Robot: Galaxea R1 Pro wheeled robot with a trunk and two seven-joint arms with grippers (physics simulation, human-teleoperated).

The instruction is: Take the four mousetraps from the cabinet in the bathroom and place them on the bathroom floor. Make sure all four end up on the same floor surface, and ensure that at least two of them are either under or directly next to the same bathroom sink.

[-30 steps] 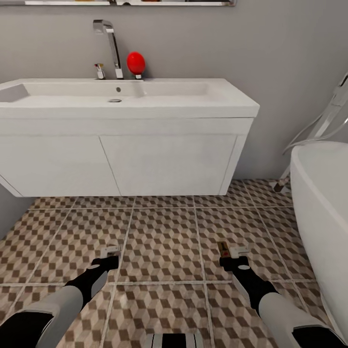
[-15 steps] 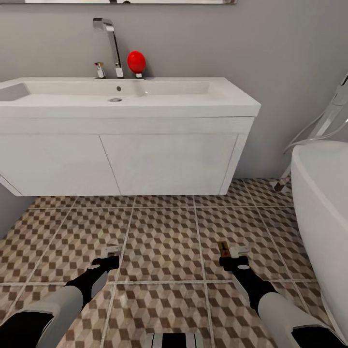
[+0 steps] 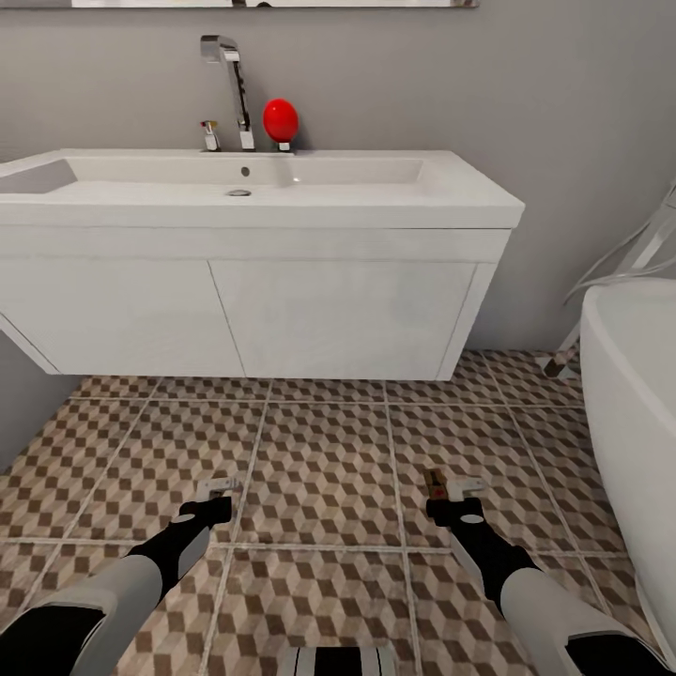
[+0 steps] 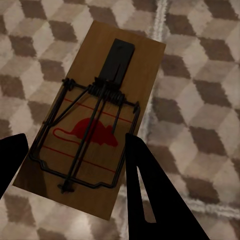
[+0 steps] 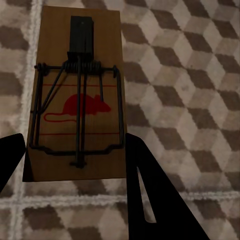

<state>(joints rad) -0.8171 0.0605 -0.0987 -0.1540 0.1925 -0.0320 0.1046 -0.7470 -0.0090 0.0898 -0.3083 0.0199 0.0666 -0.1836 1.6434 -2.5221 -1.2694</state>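
Observation:
The long white sink (image 3: 357, 192) with its chrome tap (image 3: 232, 86) hangs on the grey wall ahead, above the cube-patterned bathroom floor (image 3: 319, 451). My left gripper (image 3: 216, 496) is held low over the tiles, short of the sink, shut on a mousetrap (image 3: 218, 486). My right gripper (image 3: 451, 498) hovers level with it, shut on a second mousetrap (image 3: 435, 484). Up close, the left mousetrap (image 4: 92, 130) is a brown slab with a wire spring and a red mouse print, between black fingers (image 4: 145, 195). The right mousetrap (image 5: 80, 100) looks the same, between its fingers (image 5: 147, 195). The cabinet is out of view.
A rounded white bathtub (image 3: 638, 404) fills the right edge, with a chrome hose and stand (image 3: 638, 253) behind it. A red ball-shaped object (image 3: 280, 120) stands by the tap. A grey wall (image 3: 19, 404) closes the lower left. Open tiles lie under the sink.
The whole picture has shifted right, so the camera moved. Both grippers keep their traps and their place in the view.

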